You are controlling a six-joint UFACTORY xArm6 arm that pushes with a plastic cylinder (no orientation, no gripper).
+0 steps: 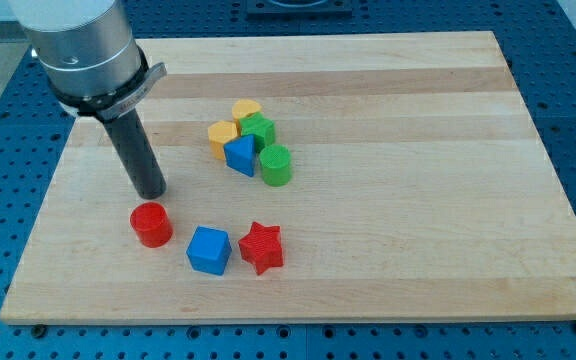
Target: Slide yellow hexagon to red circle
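Observation:
The yellow hexagon (222, 135) sits in a tight cluster near the board's middle, at the cluster's left side. The red circle (152, 224) stands alone toward the view's lower left. My tip (152, 192) is just above the red circle, close to it, and well to the left of and below the yellow hexagon. The rod slants up to the arm's grey body at the view's top left.
A yellow heart-like block (246, 111), a green block (260, 130), a blue triangle (240, 155) and a green cylinder (276, 165) crowd the hexagon. A blue cube (209, 250) and a red star (262, 247) lie right of the red circle. The wooden board (418, 200) has a near edge at the bottom.

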